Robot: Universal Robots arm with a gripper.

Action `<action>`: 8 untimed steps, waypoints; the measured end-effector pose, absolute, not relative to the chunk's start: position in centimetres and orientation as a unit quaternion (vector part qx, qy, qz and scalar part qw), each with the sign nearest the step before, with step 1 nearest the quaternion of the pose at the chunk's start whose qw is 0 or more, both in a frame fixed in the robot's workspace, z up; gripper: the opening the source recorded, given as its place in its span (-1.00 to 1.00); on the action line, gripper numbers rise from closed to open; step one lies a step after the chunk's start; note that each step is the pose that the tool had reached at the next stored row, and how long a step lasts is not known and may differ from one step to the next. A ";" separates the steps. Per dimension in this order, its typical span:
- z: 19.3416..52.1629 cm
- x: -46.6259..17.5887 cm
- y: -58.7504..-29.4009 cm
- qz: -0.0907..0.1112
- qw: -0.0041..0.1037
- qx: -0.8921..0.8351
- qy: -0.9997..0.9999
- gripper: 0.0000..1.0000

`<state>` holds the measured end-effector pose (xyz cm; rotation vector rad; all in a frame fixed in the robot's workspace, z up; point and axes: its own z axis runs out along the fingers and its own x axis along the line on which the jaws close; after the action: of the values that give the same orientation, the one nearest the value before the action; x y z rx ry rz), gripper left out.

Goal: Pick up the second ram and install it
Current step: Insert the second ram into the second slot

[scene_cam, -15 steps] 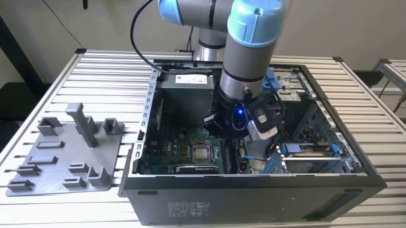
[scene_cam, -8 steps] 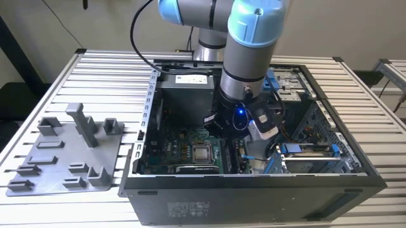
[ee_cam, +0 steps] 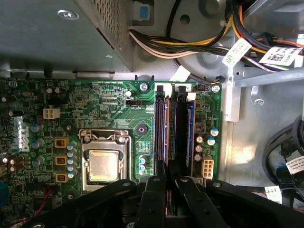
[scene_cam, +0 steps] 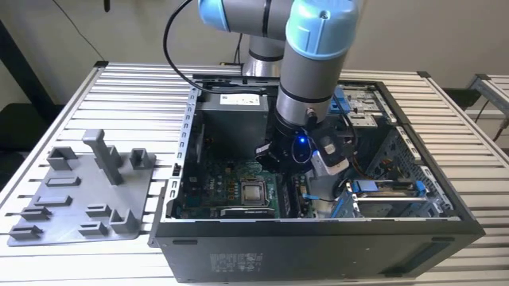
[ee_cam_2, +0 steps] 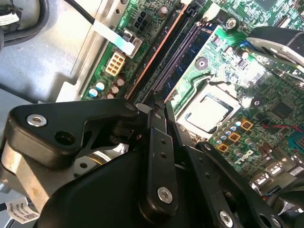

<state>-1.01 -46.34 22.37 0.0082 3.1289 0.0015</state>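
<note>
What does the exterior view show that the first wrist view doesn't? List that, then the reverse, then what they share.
Exterior view: the arm, the grey tray of holder blocks, and the slatted table. First wrist view: the memory slots and the bundle of coloured cables, seen close. Shared: the green motherboard and its processor socket.

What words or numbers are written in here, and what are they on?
Little text here can be read.
White cable tags: print too small to read.
Power supply sticker: too small to read.
Computer case label: too small to read.
Motherboard markings: "DELL"; the rest too small to read.
</note>
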 end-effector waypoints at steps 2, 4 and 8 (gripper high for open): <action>22.4 -1.0 -46.4 0.001 0.006 0.004 1.000 -0.72; 22.3 -1.0 -46.4 0.000 0.006 0.006 1.000 -0.72; 22.2 -1.0 -46.4 0.000 0.006 0.014 1.000 -0.72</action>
<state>-1.00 -46.38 22.24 0.0440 3.1286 0.0013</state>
